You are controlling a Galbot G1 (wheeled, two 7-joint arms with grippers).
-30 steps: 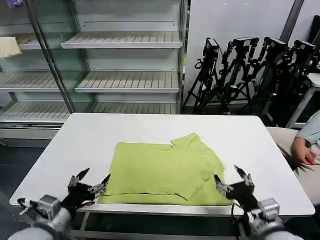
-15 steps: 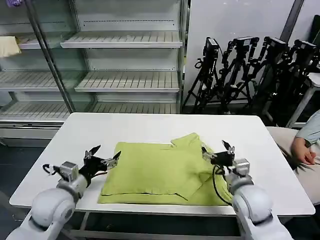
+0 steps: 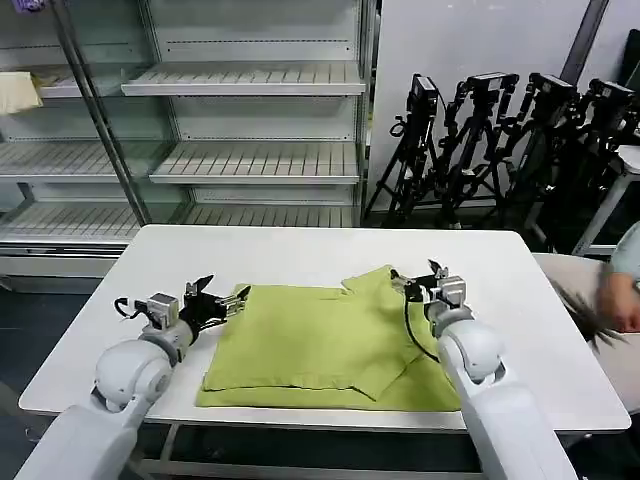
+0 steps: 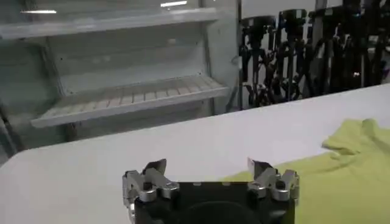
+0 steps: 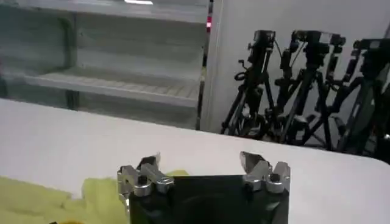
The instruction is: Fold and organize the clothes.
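A lime yellow-green T-shirt (image 3: pixel 325 345) lies spread flat on the white table (image 3: pixel 300 255), toward the near edge and a little to my right of the middle. It is partly folded: one layer lies over the body, and a folded part bunches at the far right corner. The near hem runs just inside the table's front edge.

My left gripper (image 3: pixel 217 304) is raised at the shirt's far left corner, its fingers spread apart and holding nothing, with the tips just at the fabric's edge. From my left wrist, the open fingers (image 4: pixel 153 175) hover over bare tabletop with the green cloth (image 4: pixel 341 176) beginning just beside one of them.

My right gripper (image 3: pixel 419 280) is at the shirt's far right corner, by the bunched fold. Its fingers are also spread and empty. From my right wrist, the open fingers (image 5: pixel 251 163) sit above the table with a bit of the yellow-green cloth (image 5: pixel 73 198) under and beside one finger; I cannot tell if they touch it.

Beyond the table stands an empty metal shelving unit (image 3: pixel 215 120), with a pale cream cloth (image 3: pixel 18 92) on one shelf at far left. A cluster of black camera tripods (image 3: pixel 500 140) stands against the wall to my right.
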